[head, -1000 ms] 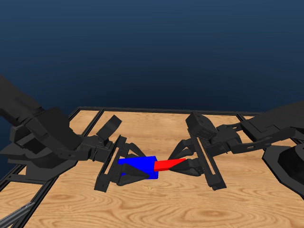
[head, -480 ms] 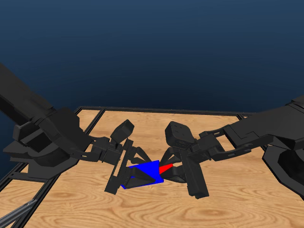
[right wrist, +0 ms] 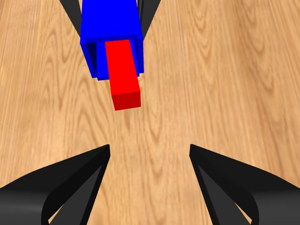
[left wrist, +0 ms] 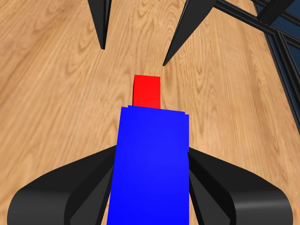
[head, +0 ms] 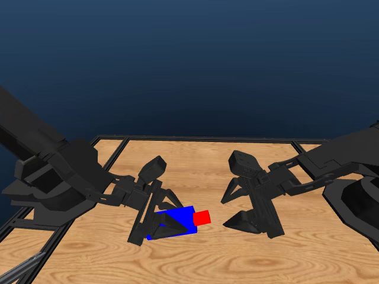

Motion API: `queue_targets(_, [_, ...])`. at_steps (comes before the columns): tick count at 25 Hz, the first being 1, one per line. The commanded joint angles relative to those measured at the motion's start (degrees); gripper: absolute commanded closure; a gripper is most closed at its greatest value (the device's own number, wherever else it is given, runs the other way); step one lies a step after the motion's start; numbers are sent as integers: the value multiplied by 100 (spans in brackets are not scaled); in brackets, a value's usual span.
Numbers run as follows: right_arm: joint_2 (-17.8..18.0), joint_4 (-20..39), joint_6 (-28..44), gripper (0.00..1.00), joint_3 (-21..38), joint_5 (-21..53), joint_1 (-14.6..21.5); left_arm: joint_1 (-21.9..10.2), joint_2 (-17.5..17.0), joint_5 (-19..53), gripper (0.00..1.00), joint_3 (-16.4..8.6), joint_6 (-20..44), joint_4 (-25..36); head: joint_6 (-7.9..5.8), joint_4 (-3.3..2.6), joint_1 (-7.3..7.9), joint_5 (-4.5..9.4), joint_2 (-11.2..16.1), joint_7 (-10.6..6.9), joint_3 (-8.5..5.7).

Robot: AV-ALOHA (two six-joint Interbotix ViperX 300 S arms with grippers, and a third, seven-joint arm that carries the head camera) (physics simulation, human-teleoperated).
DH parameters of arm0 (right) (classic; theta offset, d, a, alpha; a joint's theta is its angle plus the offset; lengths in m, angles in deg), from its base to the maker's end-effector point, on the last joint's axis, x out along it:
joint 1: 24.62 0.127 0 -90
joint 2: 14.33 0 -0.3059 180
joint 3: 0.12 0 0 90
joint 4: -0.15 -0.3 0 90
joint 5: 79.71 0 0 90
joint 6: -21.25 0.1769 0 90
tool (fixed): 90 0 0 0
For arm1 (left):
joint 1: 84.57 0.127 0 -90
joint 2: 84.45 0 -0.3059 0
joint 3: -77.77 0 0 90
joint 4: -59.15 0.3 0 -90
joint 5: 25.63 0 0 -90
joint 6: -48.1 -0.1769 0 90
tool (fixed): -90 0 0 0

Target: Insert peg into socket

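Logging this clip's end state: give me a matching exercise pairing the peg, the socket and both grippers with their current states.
Things:
1. thin red rectangular peg
2. blue hollow boxy socket
3. left gripper
4. right gripper

States:
A. open, holding nothing
B. clamped between black jaws
C. shut on the blue block
D. partly inside the tube, one end sticking out

Pairs: 1-D, 2-B, 3-C, 4-A

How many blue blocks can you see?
1. The blue block sits in the left end effector, with the red peg sticking out of its open end. None seem hidden.
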Motion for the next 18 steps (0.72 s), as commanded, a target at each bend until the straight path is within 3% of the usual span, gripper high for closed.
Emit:
queue_targets(1, [-120, 40, 119, 100, 69, -270, 80, -17, 6, -10, 100, -151, 66, 45, 20, -6, -70, -39, -98, 55, -25])
queue_targets(4, [3, 61, 119, 100, 236, -425, 176, -19, -30, 47, 100, -281, 109, 91, 24, -15, -115, -4, -123, 89, -7])
queue_targets(13, [1081, 31, 83, 100, 1184, -1077, 223, 4, 116, 320, 100, -534, 168, 300, 43, -14, -136, 13, -204, 144, 48])
queue_targets(18, [1225, 17, 86, 100, 1312, -1072, 211, -17, 13, 445, 100, -504, 239, 329, 66, 6, -63, -4, -243, 62, 59])
